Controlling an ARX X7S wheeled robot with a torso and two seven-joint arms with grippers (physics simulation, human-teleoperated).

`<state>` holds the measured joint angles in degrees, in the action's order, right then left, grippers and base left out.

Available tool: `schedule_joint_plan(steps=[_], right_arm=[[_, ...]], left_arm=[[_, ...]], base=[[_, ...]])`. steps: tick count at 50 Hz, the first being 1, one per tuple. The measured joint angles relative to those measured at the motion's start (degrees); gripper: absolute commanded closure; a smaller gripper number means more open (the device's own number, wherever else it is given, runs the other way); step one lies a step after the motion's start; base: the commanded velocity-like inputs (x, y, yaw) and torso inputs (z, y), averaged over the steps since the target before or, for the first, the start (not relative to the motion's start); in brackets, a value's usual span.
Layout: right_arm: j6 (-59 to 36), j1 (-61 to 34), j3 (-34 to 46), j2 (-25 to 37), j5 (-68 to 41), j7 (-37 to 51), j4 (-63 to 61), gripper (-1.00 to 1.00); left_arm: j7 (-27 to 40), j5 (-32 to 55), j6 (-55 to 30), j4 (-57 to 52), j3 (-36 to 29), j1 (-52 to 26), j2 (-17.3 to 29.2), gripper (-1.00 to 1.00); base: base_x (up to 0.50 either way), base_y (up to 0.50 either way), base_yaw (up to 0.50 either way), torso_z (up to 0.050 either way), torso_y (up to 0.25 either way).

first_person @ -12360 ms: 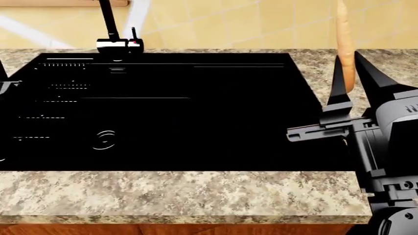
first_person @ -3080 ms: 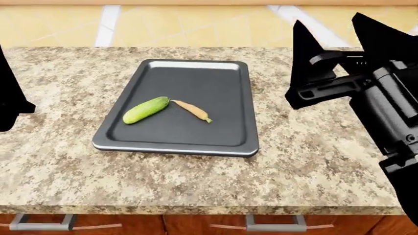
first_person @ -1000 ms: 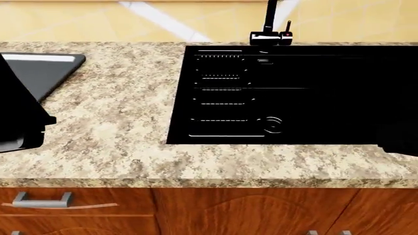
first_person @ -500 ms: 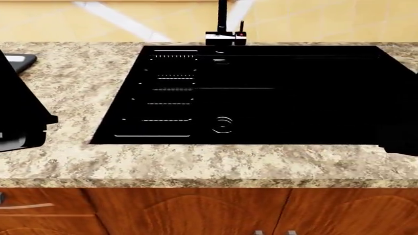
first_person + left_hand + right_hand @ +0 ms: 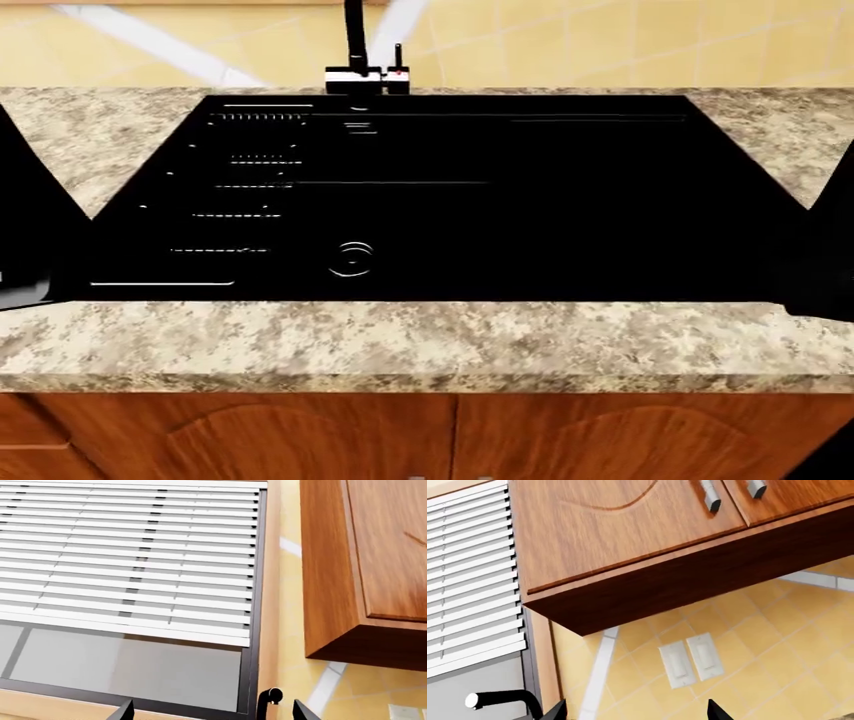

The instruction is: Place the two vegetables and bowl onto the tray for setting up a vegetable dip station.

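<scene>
Speckled beige-and-brown granite forms the counter, and none of the cucumber, carrot, patterned bowl or dark tray shows in any of the three views, so their places cannot be told.

The head view is filled by a large rectangular black sink sunk into the counter, with faint pale lines of a ribbed drainer at its left part and a round drain ring near the front. A slim black tap with a chrome base stands at the sink's back edge, against a wall of warm yellow tiles. Below the counter's front edge run reddish-brown wooden cabinet doors. Dark shapes of the robot's arms intrude at the far left and far right edges of this view.

The left hand shows only as two black fingertips set wide apart, released, nothing between them; past them stands the curved black tap spout. The left wrist camera looks up at a window with white slatted blinds in a dark frame, with a brown wooden wall cabinet beside it.

The right hand likewise shows two black fingertips spread apart and bare. Beyond it are the underside of a brown wooden wall cabinet with metal handles, two white wall switches on the yellow tiles, and the edge of the blinds.
</scene>
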<state>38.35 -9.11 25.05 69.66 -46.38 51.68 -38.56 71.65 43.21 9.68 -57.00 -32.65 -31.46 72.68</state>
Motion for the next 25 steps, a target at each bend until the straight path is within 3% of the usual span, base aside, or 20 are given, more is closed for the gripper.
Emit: schedule_joint_plan(steps=[17,25], right_arm=[[0.1,0.05,-0.1,-0.68,0.06,-1.03,0.28,-1.0],[0.17,0.26,-0.29,-0.78,-0.19,-1.1,0.44,-1.0]], left_arm=[[-0.07,-0.13,0.08,0.07,-0.06,0.03,-0.06,-1.0],[-0.07,-0.13,0.08,0.1,-0.08,0.01,-0.07,-1.0]], base=[[0.23,-0.48,0.0,0.0,0.0],[0.01,-0.5,0.0,0.0,0.0]])
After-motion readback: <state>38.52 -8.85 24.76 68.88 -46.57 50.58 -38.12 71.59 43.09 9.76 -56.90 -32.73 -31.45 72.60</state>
